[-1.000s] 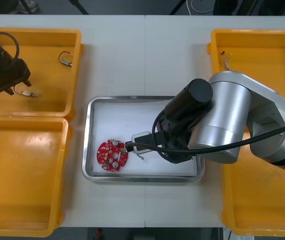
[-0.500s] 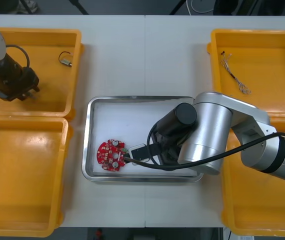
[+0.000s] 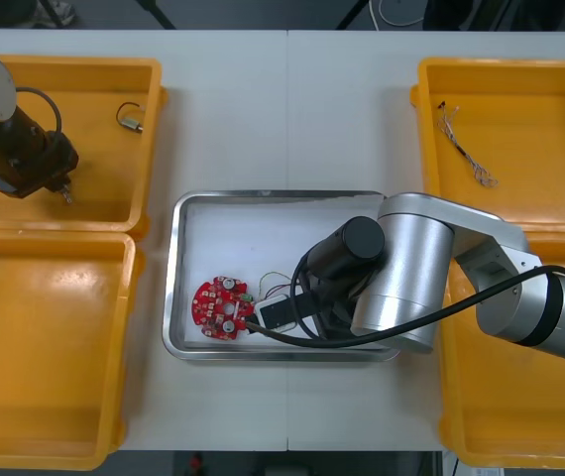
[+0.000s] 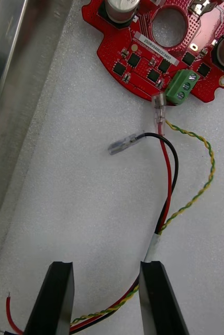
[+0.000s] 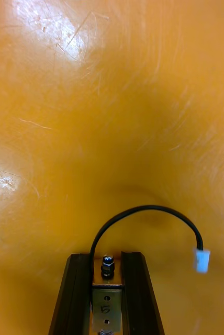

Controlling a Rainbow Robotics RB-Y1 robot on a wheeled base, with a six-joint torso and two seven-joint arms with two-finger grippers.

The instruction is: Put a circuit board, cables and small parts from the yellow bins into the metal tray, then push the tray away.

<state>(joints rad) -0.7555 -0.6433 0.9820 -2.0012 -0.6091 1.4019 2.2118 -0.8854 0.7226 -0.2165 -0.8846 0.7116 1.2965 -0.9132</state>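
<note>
Your right gripper (image 4: 107, 267) sits low inside the metal tray (image 3: 175, 268), fingers spread and holding nothing. The cable (image 4: 168, 172) lies on the white floor, running out between them: a red strand, a black strand and a yellow-green twisted pair. The red strand's clear-sleeved end reaches the edge of the round red circuit board (image 4: 164, 47). Your left gripper (image 5: 105, 257), in the far left yellow bin (image 3: 114, 64), is clamped on the metal end of a black cable (image 5: 143, 209) that has a white plug.

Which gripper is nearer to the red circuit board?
Right. The right gripper is open inside the metal tray, just beside the circuit board; the left gripper, holding a black cable, is over the far left yellow bin.
</note>
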